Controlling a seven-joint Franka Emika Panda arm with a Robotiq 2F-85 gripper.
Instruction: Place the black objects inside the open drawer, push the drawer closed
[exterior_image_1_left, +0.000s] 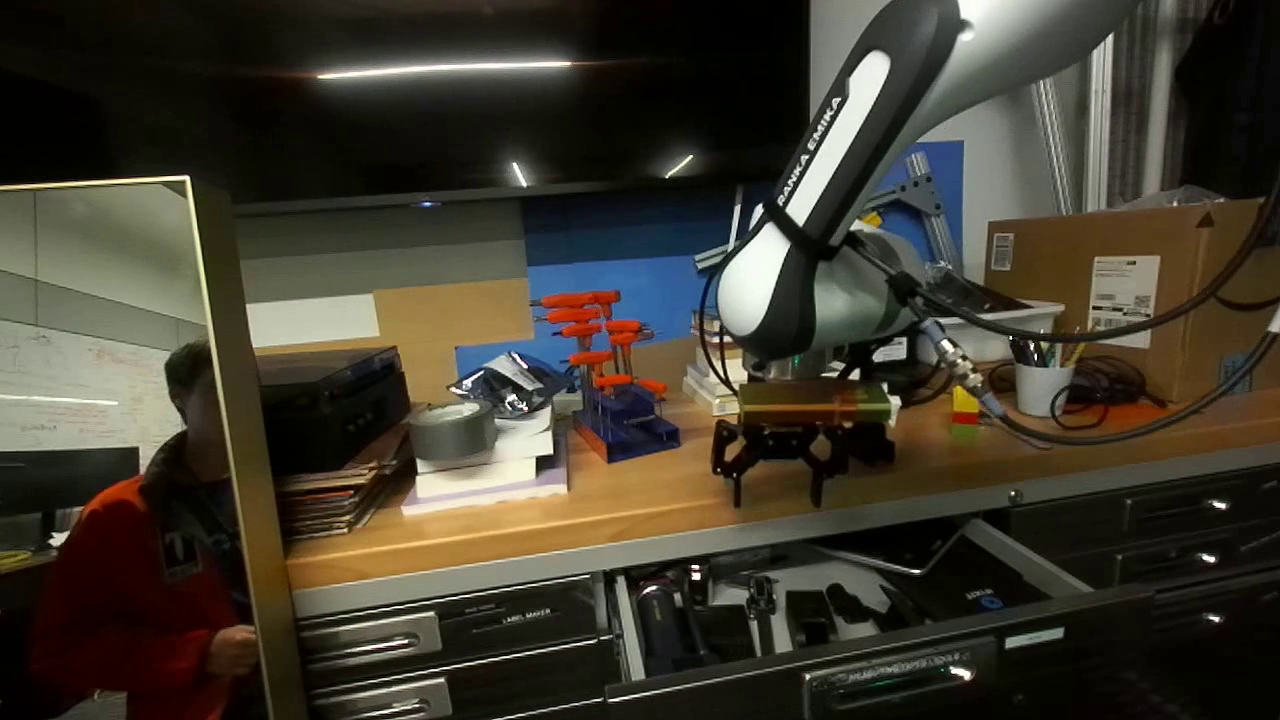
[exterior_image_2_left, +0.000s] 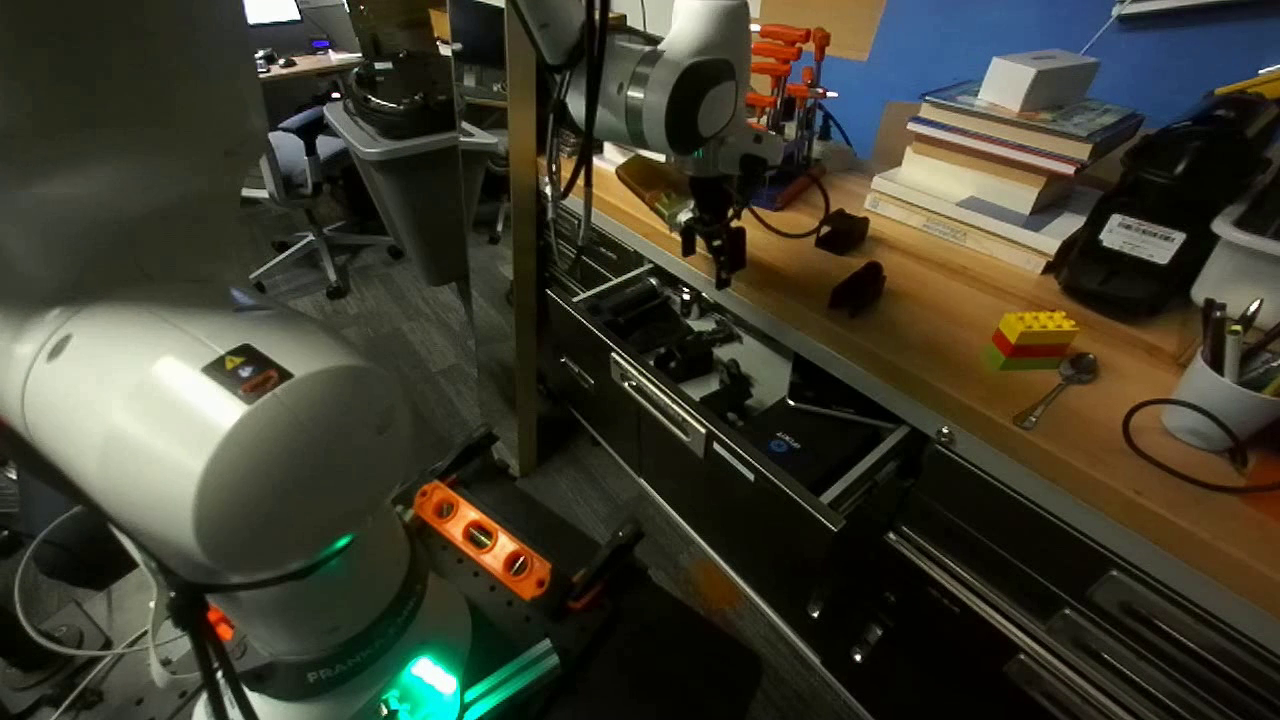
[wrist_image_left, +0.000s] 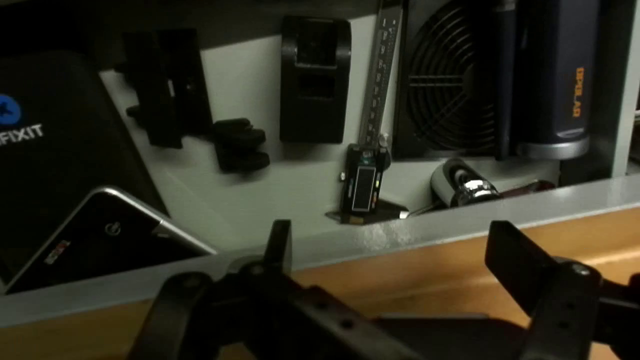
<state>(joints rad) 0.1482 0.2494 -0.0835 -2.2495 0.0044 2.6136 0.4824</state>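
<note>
Two black objects (exterior_image_2_left: 857, 288): on the tabletop (exterior_image_2_left: 930, 335), near each other, a gap between them; too dark to tell exact shapes.
Jaws: released, spread apart, above the tabletop's front edge; apart from both black objects.
Open drawer (exterior_image_1_left: 740, 690): extended out from under the tabletop; its front handle (exterior_image_1_left: 890, 682) shows in both exterior views.
Drawer, left in wrist view: black case (wrist_image_left: 55, 145) printed FIXIT, silver-edged slab (wrist_image_left: 110, 250) overlapping it.
Drawer, middle in wrist view: black bracket (wrist_image_left: 155, 100), small black piece (wrist_image_left: 241, 147), black block (wrist_image_left: 312, 117) with two openings, digital caliper (wrist_image_left: 364, 187).
Drawer, right in wrist view: round-slotted black grille (wrist_image_left: 445, 85), dark cylinder (wrist_image_left: 557, 75) just beside it, chrome piece (wrist_image_left: 457, 184) near them.
Toy bricks (exterior_image_2_left: 1032, 342): yellow over red over green, on the tabletop; spoon (exterior_image_2_left: 1078, 368) just beside.
White cup (exterior_image_2_left: 1220, 402): on the tabletop, pens (exterior_image_2_left: 1232, 345) inside.
Book stack (exterior_image_2_left: 990, 185): small white box (exterior_image_2_left: 1040, 82) on top.
Hex keys (exterior_image_1_left: 577, 331): red-orange handles, in a blue rack (exterior_image_1_left: 625, 425).
Tape roll (exterior_image_1_left: 450, 435): on another stack of books.
</note>
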